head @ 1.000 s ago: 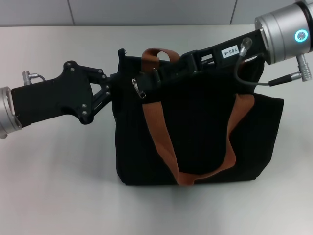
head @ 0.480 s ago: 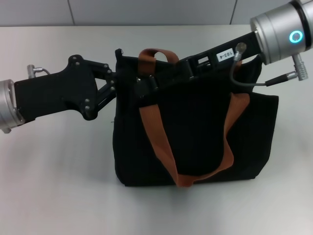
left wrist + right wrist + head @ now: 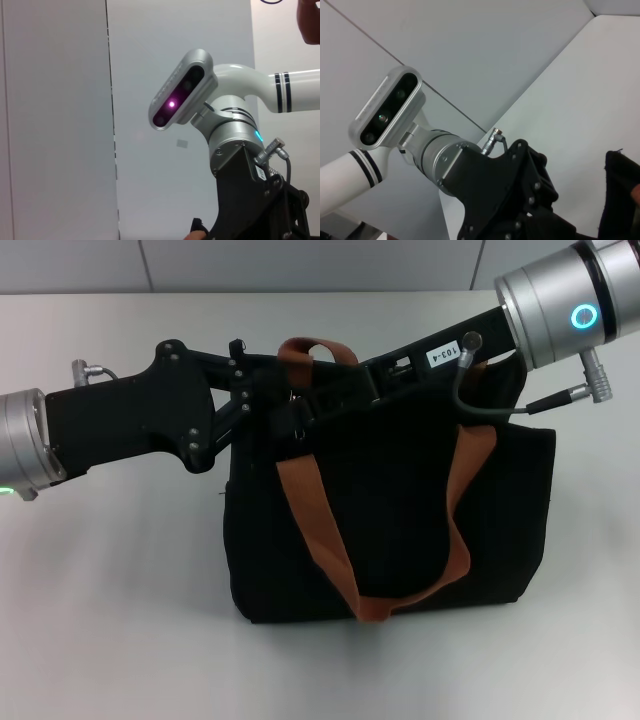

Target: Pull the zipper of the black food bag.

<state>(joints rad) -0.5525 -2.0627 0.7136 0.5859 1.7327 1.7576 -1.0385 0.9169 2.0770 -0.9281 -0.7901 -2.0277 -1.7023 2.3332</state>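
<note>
The black food bag stands upright in the middle of the head view, its orange-brown handles hanging down its front and one looping above the top edge. My left gripper reaches in from the left and sits over the bag's top left corner. My right gripper reaches in from the upper right along the bag's top edge and meets the left one there. The silver zipper pull shows dimly between the two grippers. A strip of the bag shows in the right wrist view.
The bag stands on a pale table with a grey wall behind it. The left wrist view shows the right arm and its wrist camera. The right wrist view shows the left arm's black gripper body.
My left gripper has moved right onto the bag's top corner. My right arm has moved left. The bag has shifted a little left. The zipper pull, visible one second ago, is now partly covered.
</note>
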